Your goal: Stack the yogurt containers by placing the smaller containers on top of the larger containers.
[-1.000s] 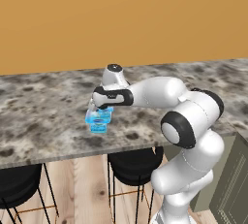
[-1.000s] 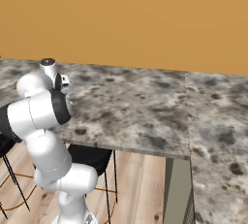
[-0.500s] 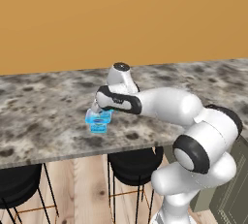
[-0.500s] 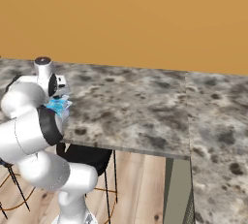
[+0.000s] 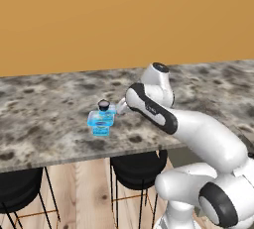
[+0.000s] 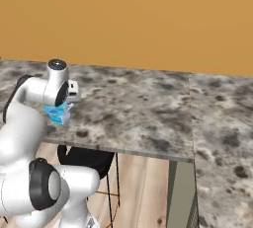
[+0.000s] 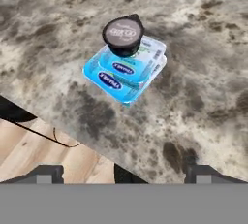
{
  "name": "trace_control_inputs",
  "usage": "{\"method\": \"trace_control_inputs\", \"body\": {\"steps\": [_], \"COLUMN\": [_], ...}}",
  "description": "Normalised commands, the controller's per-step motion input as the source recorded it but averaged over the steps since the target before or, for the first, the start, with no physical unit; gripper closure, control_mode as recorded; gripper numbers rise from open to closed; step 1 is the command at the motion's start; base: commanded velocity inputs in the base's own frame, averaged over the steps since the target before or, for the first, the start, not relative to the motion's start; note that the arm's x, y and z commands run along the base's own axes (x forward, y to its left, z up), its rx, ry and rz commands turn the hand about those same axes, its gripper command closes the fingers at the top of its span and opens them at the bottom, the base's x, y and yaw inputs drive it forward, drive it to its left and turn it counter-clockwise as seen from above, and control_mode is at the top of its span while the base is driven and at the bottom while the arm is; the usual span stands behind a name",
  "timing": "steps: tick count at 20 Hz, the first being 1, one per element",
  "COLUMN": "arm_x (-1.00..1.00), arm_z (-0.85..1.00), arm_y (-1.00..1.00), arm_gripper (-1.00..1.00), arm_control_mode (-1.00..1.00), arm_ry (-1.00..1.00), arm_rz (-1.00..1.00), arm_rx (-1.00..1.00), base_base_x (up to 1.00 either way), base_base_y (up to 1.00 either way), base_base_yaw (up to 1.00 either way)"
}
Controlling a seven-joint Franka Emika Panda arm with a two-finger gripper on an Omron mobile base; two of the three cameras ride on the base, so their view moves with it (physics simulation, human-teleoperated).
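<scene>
Your gripper (image 7: 123, 173) stands wide open and holds nothing, its two dark fingertips (image 7: 46, 173) spread apart over the counter's near edge. Since a second ago the arm has swung back off the stack, and the tubs that it covered then now stand clear of it. You can see all three stacked: the wide light-blue tub (image 7: 115, 83) sits on the counter (image 7: 203, 72) near its front edge, the smaller light-blue cup (image 7: 138, 63) rests on top of it, and the tiny dark round cup (image 7: 123, 35) sits on top of that, towards one corner. Both blue tubs are translucent, squarish with rounded corners, and carry darker blue oval labels; the dark cup has a flat brownish lid. The counter is mottled grey stone, and black stools (image 5: 138, 168) stand beneath it.
</scene>
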Motion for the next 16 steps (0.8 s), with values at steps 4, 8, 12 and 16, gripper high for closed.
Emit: {"method": "trace_control_inputs", "body": {"steps": [4, 8, 12, 16], "arm_x": [-0.88, -0.92, -0.87, -0.81], "arm_z": [0.33, 0.41, 0.47, 0.61], "arm_y": [-0.66, -0.53, -0.31, -0.13], "arm_gripper": [-1.0, -1.0, -1.0, -1.0], "arm_control_mode": [-1.0, -1.0, -1.0, -1.0], "arm_ry": [-0.04, -0.07, -0.08, -0.08], "arm_rz": [-0.22, -0.28, -0.33, -0.37], "arm_rx": [0.14, 0.12, 0.07, 0.03], "base_base_x": [0.0, 0.0, 0.0, 0.0], "base_base_y": [0.0, 0.0, 0.0, 0.0], "base_base_yaw": [0.0, 0.0, 0.0, 0.0]}}
